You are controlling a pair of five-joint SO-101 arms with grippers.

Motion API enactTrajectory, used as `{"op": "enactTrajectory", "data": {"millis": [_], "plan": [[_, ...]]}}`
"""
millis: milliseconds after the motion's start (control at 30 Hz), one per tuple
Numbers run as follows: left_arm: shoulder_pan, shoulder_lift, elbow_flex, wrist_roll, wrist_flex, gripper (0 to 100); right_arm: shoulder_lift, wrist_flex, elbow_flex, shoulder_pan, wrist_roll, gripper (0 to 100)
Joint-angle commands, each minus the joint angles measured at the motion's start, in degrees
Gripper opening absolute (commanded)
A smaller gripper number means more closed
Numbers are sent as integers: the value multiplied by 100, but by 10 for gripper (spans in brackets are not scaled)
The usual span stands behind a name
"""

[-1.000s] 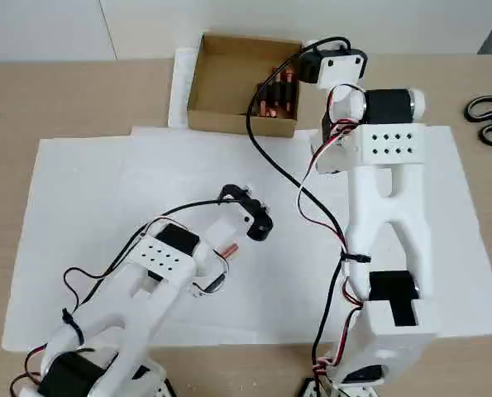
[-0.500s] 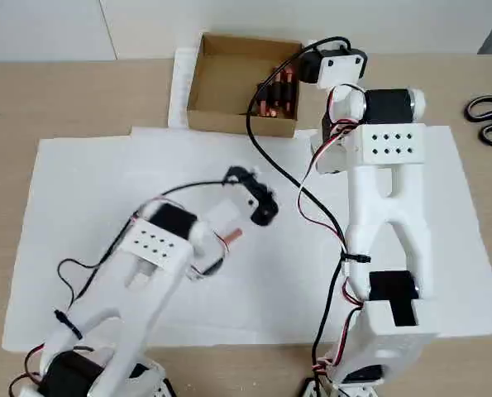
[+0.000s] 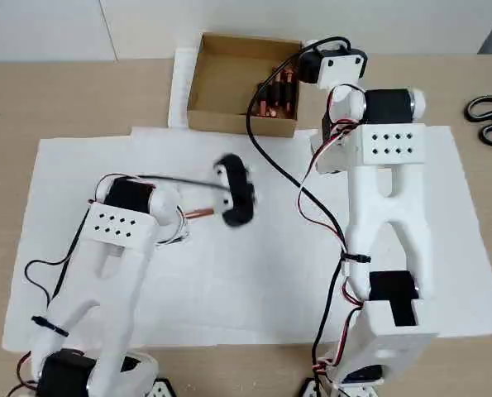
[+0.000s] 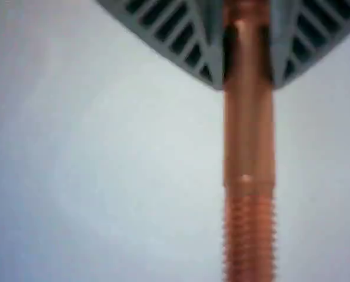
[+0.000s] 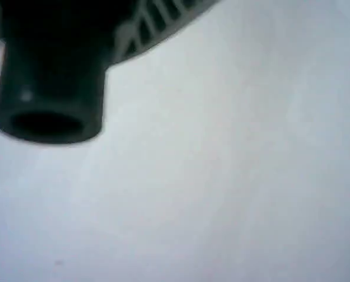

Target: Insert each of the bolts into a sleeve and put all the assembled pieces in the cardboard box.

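**A:** Left side status?

**B:** We've got the left gripper (image 4: pixel 248 69) clamped on a copper-coloured threaded bolt (image 4: pixel 248 176). The grey ribbed fingers (image 4: pixel 180 35) pinch the smooth shank from both sides, and the threaded end sticks out free past the tips

**A:** Where's it sitting?

**B:** In the high view we see the bolt (image 3: pixel 200 213) over the white paper sheet (image 3: pixel 80 165), just beside the left arm's black wrist camera (image 3: pixel 233 192) and well short of the box

**A:** Right side?

**B:** The right gripper (image 5: pixel 63 29) is closed around a black tubular plastic sleeve (image 5: pixel 48 88). We see its open mouth end-on, with white paper behind it. From above, the right arm (image 3: pixel 390 198) stretches along the sheet's right side, its wrist near the box's right front corner. There's bare paper between the two arms, so we call bolt and sleeve apart

**A:** Box?

**B:** The open brown cardboard box (image 3: pixel 208 83) sits at the sheet's far edge on the light wooden table (image 3: pixel 64 91). The assembled copper-and-black pieces (image 3: pixel 279 95) are piled against its right wall

**A:** Anything else?

**B:** We spot black-handled scissors (image 3: pixel 489 116) at the table's right edge
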Motion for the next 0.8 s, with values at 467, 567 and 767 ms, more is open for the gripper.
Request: {"op": "enactTrajectory", "data": {"millis": [467, 567, 767], "plan": [[123, -9, 1684, -1380, -4633, 6, -374, 22, 0, 22, -44, 4], [264, -9, 2000, -1380, -5064, 6, -374, 22, 0, 13, -44, 4], [519, -9, 2185, -967, -5081, 8, -374, 22, 0, 13, -44, 4]]}}
